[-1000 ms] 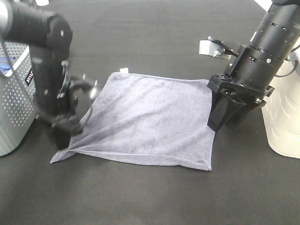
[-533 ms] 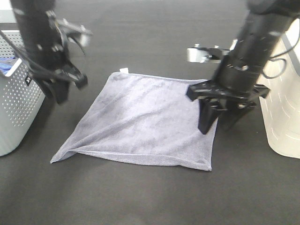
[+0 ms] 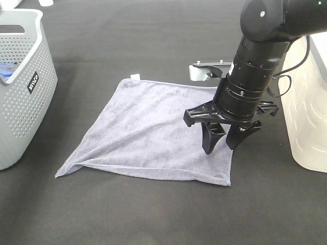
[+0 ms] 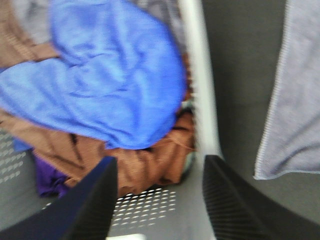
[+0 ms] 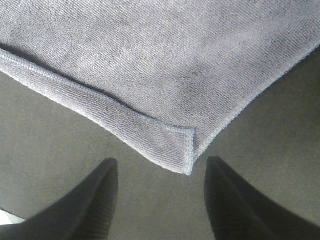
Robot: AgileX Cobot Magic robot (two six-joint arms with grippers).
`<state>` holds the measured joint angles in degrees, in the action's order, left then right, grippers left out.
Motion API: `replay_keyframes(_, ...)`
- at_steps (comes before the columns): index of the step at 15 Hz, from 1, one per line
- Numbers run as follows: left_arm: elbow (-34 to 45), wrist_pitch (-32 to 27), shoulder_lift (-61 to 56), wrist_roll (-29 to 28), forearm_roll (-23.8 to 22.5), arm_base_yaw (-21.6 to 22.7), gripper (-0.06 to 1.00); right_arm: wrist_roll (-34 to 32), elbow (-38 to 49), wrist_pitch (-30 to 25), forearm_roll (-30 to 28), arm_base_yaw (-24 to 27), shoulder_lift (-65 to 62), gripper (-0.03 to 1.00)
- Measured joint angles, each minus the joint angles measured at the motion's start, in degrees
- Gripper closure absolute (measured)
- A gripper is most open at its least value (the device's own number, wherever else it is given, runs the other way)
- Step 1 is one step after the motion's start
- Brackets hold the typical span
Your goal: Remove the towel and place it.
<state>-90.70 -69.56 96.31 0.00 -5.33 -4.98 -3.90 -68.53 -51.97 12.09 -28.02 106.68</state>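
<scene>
The grey-lavender towel [image 3: 153,127] lies spread flat on the black table, its small white tag [image 3: 135,76] at the far corner. My right gripper [image 3: 224,143] is open and empty, pointing down over the towel's near right part. In the right wrist view the towel's corner with a folded hem [image 5: 184,145] lies just ahead of the open right gripper [image 5: 162,200]. My left gripper [image 4: 157,200] is open and empty above the grey basket; the left arm is out of the exterior view. The towel's edge [image 4: 300,100] shows beside the basket in the left wrist view.
A grey perforated basket [image 3: 30,71] stands at the left; its rim [image 4: 200,75] encloses a bright blue cloth [image 4: 110,85] and a brown cloth [image 4: 150,160]. A white ribbed container [image 3: 309,107] stands at the right edge, close to the right arm.
The left arm has let go of the towel's left corner and moved away over the basket, out of the exterior view. The right arm has moved left over the towel's near right part.
</scene>
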Motion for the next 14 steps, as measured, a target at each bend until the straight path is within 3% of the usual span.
replay_keyframes(4,0.0,0.0,-0.11,0.0,0.57,5.04,0.4,-4.35,0.06,9.97,-2.86,-2.41,0.0,0.49)
replay_keyframes(6,0.0,0.0,-0.11,0.0,0.74,5.27,0.4,-11.63,0.06,11.92,-12.49,-7.22,1.03,0.49)
replay_keyframes(7,0.0,0.0,-0.11,0.29,0.8,5.27,0.4,-17.88,0.06,10.83,-20.51,-9.57,3.61,0.49)
replay_keyframes(8,0.0,0.0,-0.11,0.57,0.8,5.27,0.4,-20.51,0.11,9.8,-23.84,-9.97,5.56,0.49)
replay_keyframes(14,0.0,0.0,-0.11,0.8,0.86,5.27,0.4,-22.12,3.9,9.85,-23.03,-9.97,7.33,0.49)
